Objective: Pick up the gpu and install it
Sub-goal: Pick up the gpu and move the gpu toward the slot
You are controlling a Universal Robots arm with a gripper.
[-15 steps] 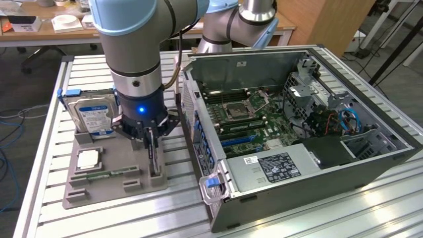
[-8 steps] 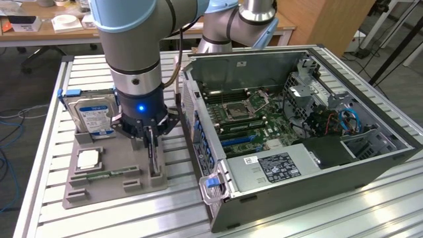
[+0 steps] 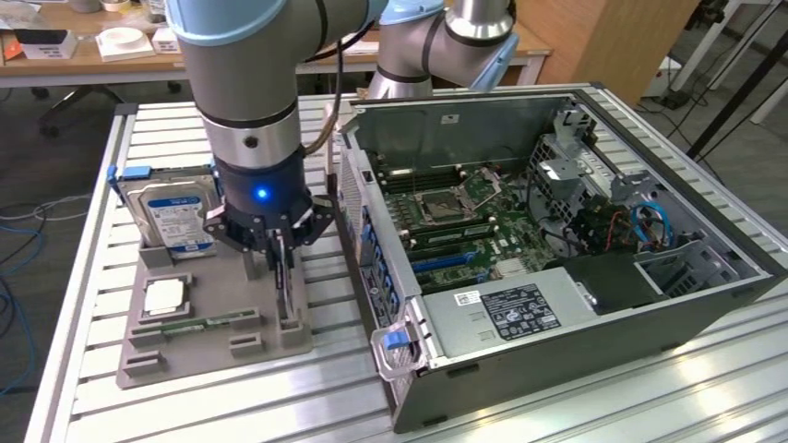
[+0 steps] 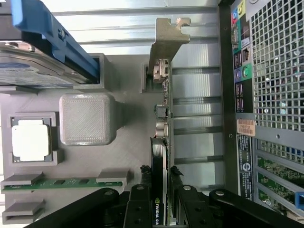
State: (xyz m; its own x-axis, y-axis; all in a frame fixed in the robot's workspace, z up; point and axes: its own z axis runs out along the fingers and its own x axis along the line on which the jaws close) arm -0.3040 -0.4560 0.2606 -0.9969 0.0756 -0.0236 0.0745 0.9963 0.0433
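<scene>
The gpu (image 3: 287, 288) is a thin dark card standing on edge in a slot of the grey holder (image 3: 209, 355), on the side nearest the computer case. My gripper (image 3: 282, 247) reaches straight down over it. In the wrist view the gpu (image 4: 160, 137) runs edge-on away from the gripper (image 4: 159, 172), its silvery bracket (image 4: 166, 42) at the far end. One black finger (image 4: 141, 190) lies against one face and the other against the opposite face, so the gripper is shut on the gpu. The card's lower edge still rests in the holder.
The open computer case (image 3: 555, 231) lies on the exterior view's right, motherboard exposed, its perforated rear panel (image 4: 275, 71) close beside the card. The holder also carries a hard drive (image 3: 173, 214), a CPU (image 3: 164, 297) and a green memory stick (image 3: 203, 323).
</scene>
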